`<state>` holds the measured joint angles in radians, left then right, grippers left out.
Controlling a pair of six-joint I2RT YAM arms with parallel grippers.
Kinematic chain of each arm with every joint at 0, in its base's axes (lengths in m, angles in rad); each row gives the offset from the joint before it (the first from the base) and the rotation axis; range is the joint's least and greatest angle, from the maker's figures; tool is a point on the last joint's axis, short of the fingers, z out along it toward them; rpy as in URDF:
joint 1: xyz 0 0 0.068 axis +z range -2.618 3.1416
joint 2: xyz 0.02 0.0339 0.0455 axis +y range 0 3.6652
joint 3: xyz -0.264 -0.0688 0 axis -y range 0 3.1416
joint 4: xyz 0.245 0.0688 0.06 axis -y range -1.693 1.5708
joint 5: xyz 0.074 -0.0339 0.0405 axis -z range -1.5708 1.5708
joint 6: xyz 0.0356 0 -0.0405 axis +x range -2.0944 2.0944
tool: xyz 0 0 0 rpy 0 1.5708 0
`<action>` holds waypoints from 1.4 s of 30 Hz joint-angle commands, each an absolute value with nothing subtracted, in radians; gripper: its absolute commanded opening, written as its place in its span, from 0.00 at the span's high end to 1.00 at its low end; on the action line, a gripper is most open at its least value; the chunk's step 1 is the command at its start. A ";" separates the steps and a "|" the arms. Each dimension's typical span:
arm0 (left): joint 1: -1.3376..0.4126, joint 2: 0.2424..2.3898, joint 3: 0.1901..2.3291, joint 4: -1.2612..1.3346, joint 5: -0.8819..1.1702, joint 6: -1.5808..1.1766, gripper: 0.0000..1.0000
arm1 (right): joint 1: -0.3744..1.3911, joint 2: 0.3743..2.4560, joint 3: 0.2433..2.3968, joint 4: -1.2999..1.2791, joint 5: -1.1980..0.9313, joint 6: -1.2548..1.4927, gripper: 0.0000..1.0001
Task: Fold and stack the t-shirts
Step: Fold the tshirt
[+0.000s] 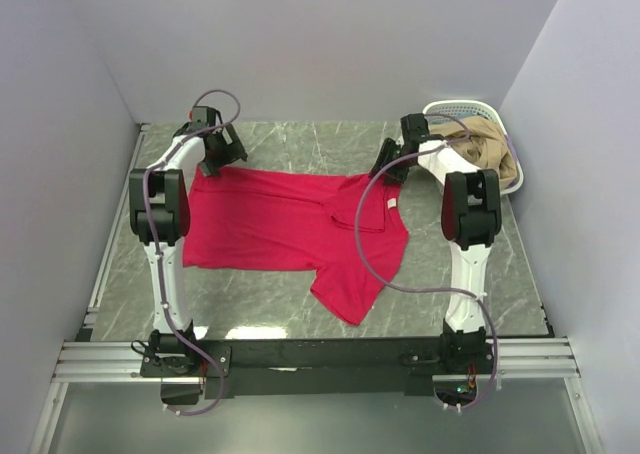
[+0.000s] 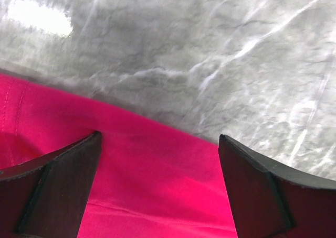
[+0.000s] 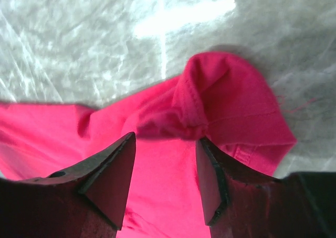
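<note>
- The crimson t-shirt (image 1: 290, 219) lies spread on the bench (image 1: 300, 144), its long axis running left to right between the arms.
- Its far edge lies under both claws.
- The left claw (image 1: 222, 146), spread wide, hovers over the far-left corner.
- The right claw (image 3: 167, 138) is half spread astride a bunched sleeve fold; I cannot tell whether it is pinching.
</note>
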<state>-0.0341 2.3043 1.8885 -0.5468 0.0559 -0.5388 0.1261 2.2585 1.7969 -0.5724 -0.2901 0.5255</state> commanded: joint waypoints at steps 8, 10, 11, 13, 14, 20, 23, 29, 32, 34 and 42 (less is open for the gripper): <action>-0.061 1.823 1.513 -0.169 0.174 -0.548 0.01 | 0.146 1.633 1.320 -0.248 -0.334 0.406 0.39; -0.072 1.740 1.465 -0.230 0.062 -0.581 0.00 | 0.147 1.534 1.257 -0.276 -0.350 0.423 0.39; -0.072 1.717 1.454 -0.268 0.017 -0.606 0.01 | 0.150 1.502 1.185 -0.290 -0.362 0.446 0.39; -0.078 1.654 1.393 -0.353 -0.017 -0.635 0.01 | 0.152 1.405 1.099 -0.298 -0.383 0.457 0.39; -0.084 1.625 1.353 -0.357 -0.062 -0.637 0.01 | 0.156 1.369 1.012 -0.305 -0.382 0.478 0.39; -0.107 1.327 0.929 -0.356 -0.155 -0.712 0.00 | 0.161 1.060 0.706 -0.362 -0.411 0.544 0.40; -0.107 1.189 0.826 -0.368 -0.172 -0.762 0.01 | 0.161 0.901 0.619 -0.400 -0.373 0.590 0.40; -0.107 1.123 0.773 -0.451 -0.271 -0.810 0.01 | 0.172 0.788 0.525 -0.495 -0.382 0.650 0.43; -0.106 1.146 0.759 -0.471 -0.314 -0.842 0.01 | 0.204 0.778 0.496 -0.515 -0.371 0.667 0.44; -0.106 1.160 0.755 -0.488 -0.319 -0.860 0.01 | 0.225 0.775 0.491 -0.528 -0.335 0.672 0.44; -0.083 1.267 0.721 -0.436 -0.221 -0.874 0.01 | 0.408 0.870 0.476 -0.506 -0.272 0.735 0.44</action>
